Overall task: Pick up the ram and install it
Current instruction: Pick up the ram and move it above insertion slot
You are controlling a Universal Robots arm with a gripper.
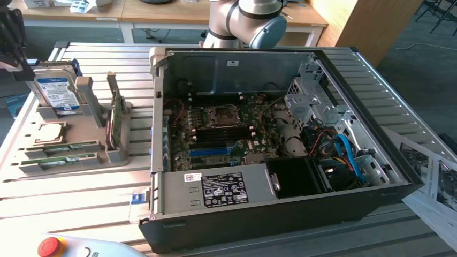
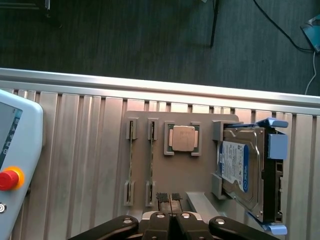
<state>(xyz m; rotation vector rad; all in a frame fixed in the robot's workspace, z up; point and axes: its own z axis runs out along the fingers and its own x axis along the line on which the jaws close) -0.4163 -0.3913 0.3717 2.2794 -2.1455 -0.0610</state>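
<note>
On the slatted metal counter (image 2: 75, 150), which stands over a dark carpet floor (image 2: 125, 35), the grey tray (image 2: 200, 175) near the counter's edge carries 2 ram sticks (image 2: 131, 162) standing on edge in their slots, and the hand (image 2: 170, 197) hangs over the tray's rim, fully closed and holding nothing.

One arm (image 1: 246, 19): grey joint w/ blue-grey cap at top centre of exterior view, links running out of frame above. In wrist view the hand (image 2: 169, 198) points straight down. Its two black fingers (image 2: 162, 197) sit pressed tip to tip, ribbed pads together, no gap, hand empty. Black linkage bars (image 2: 107, 227) splay out to both sides behind the tips.
</note>
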